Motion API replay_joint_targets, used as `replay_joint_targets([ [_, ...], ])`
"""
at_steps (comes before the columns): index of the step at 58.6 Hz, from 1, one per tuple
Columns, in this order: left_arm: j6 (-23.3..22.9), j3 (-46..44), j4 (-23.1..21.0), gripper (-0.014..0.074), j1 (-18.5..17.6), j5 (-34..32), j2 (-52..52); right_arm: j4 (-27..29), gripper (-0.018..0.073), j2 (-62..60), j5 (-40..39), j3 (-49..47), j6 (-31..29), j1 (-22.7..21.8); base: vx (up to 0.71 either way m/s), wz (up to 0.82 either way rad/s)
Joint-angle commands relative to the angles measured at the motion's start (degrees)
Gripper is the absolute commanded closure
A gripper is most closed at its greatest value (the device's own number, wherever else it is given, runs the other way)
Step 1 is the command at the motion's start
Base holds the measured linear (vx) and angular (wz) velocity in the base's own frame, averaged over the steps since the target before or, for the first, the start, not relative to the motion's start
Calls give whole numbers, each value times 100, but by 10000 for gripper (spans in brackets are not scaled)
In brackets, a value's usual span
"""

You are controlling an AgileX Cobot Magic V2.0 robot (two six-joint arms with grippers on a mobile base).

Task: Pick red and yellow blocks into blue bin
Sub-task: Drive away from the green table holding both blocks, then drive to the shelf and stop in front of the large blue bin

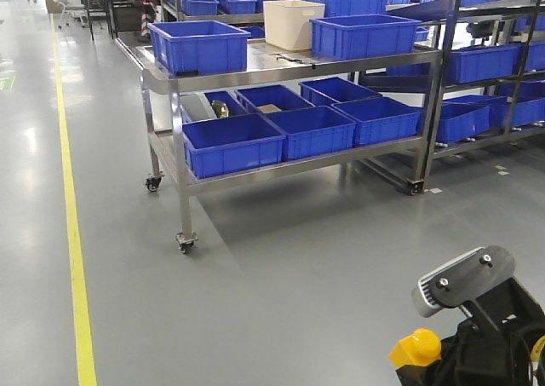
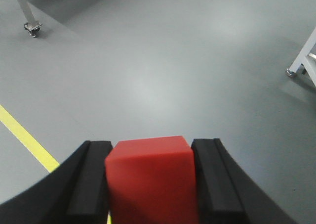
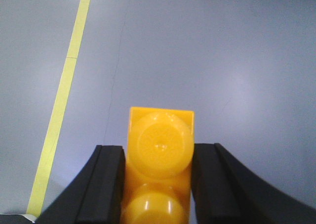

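Floor (image 1: 324,258) open ahead; cart (image 1: 255,72), blue bins (image 1: 197,47) obstruct beyond.

Wheeled steel cart (image 1: 181,200) dead ahead, blue bins (image 1: 198,47) on both shelves, cream tub (image 1: 292,25) on top, yellow line (image 1: 75,258) at left.

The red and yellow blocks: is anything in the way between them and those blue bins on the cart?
Nothing visible. The left fingers hold the red cube, the right fingers hold the yellow brick, and only bare grey floor lies between the robot and the cart carrying the blue bins.
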Motion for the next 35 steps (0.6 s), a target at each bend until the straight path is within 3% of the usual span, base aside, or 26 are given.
replay_joint_targets([
  [1,-24,-138,-28,263,-28,-419,17,-59,368,-130,-363,-164,-30,5,29,0],
  [35,-24,-138,-28,263,-28,-419,17,-59,368,-130,-363,-164,-30,5,30,-9],
])
